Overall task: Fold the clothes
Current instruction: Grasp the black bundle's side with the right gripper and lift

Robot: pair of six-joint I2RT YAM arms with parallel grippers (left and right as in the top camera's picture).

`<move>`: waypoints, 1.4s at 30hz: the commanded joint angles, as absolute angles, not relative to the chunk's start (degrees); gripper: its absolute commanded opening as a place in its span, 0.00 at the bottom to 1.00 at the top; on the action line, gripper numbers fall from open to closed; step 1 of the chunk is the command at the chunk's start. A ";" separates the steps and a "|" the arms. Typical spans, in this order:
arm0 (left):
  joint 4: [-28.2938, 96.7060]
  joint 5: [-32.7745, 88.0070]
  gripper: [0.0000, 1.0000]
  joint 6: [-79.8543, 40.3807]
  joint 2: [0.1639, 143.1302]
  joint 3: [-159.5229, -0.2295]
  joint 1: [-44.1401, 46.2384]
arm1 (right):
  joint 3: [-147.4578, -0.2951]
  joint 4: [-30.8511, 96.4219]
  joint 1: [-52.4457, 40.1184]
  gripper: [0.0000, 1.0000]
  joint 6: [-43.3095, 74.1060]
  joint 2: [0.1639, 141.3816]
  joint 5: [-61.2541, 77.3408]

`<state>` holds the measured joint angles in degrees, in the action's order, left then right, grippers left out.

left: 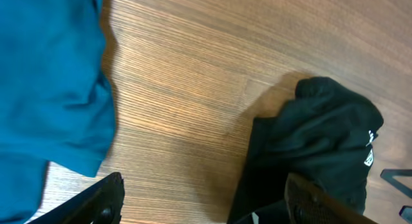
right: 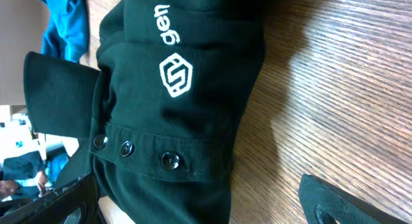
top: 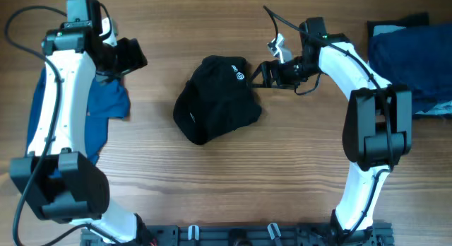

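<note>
Over on the left, the left gripper (top: 134,59) hangs with its jaws spread wide and nothing in them, above the edge of the bright blue garment (top: 106,104). A careless dip there could snag that thin, limp cloth instead. In the centre of the wood-grain table (top: 296,147) sits the black shirt (top: 215,97), a soft, matte, rounded heap of stacked folds. A white hexagon logo (right: 176,74) and a row of small round buttons (right: 126,147) show on top. The right gripper (top: 256,75) is right at its right edge, jaws fully apart and straddling the fabric. Pinching here may catch several layers and drag the whole lump across the smooth board. The dark navy garments (top: 402,51) lie far right.
</note>
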<state>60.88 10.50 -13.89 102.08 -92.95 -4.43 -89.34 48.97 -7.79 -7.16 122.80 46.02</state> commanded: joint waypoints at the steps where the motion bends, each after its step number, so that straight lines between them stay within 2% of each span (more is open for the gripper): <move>1: 60.90 11.77 0.79 -12.38 104.05 -92.03 -3.86 | -89.12 47.75 -9.72 1.00 -7.05 123.35 47.97; 11: 60.97 11.77 0.79 -12.38 104.33 -92.03 -3.86 | -89.12 40.47 -14.28 1.00 4.05 123.46 37.04; 19: 60.90 11.73 0.79 -12.19 104.33 -92.03 -3.86 | -89.10 39.29 -15.29 0.96 6.28 126.10 35.59; 26: 60.93 11.73 0.80 -12.19 104.33 -92.03 -3.86 | -89.10 38.54 -17.85 0.92 6.02 129.25 42.46; 31: 60.93 11.75 0.80 -12.21 104.33 -92.03 -3.86 | -89.10 38.70 -18.15 0.91 8.73 129.97 52.97; 34: 60.95 11.75 0.79 -12.21 104.33 -92.03 -3.86 | -89.10 37.87 -18.17 0.80 12.10 131.13 55.31; 37: 60.99 11.75 0.79 -12.21 104.33 -92.03 -3.86 | -89.10 35.48 -18.17 0.59 12.60 132.81 60.55; 40: 61.04 11.77 0.79 -12.23 104.33 -92.03 -3.86 | -89.10 32.97 -18.15 0.18 12.58 133.53 64.71; 41: 61.12 11.77 0.79 -12.23 104.33 -92.03 -3.86 | -89.10 32.34 -18.15 0.09 12.56 133.53 65.32; 42: 61.14 11.77 0.79 -12.23 104.33 -92.03 -3.86 | -89.12 31.68 -18.15 0.04 12.38 133.53 66.00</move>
<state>60.93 10.85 -13.58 104.03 -92.58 -3.90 -89.27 33.30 -17.93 12.29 132.46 58.30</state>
